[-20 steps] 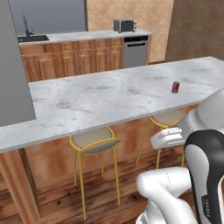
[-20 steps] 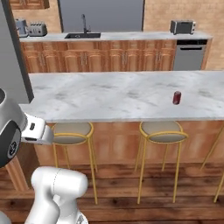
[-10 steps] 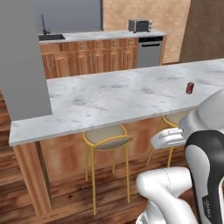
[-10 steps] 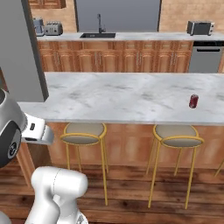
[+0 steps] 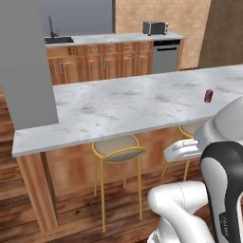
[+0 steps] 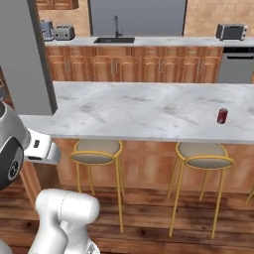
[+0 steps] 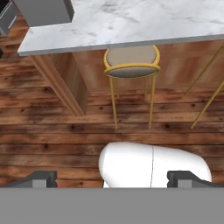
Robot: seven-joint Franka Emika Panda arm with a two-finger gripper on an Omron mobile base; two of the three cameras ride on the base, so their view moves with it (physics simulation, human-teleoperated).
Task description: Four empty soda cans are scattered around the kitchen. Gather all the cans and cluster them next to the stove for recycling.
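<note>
Kitchen layout: a wood plank floor (image 7: 57,118) with a long marble-topped bench (image 6: 149,111) across the middle of the scene and a run of wooden cabinets (image 6: 134,69) along the far wall.

Marble bench: the top rests on a wooden base. A tall grey block (image 5: 23,66) stands at its left end. Gold-framed stools with beige seats are tucked under the near edge; one stool (image 5: 118,149) sits below the left part of the bench and a second stool (image 6: 204,158) stands further right.

Task item: one red soda can (image 6: 222,115) stands upright on the marble bench, toward its right end and near the front edge, apart from every other object. In the left base view the same soda can (image 5: 208,96) appears at the right side of the bench, just beyond the arm's shoulder.

Far wall: a sink with a faucet (image 6: 115,38) is set into the far counter. A toaster (image 6: 231,31) sits on that counter to the right, above a steel dishwasher (image 6: 235,67). Two small appliances (image 6: 55,31) stand at the counter's left end.

Gripper (image 7: 111,178): in the hand view it points down at the floor in front of the left stool, with both dark fingertips (image 7: 41,178) spread fully apart and nothing between them.
</note>
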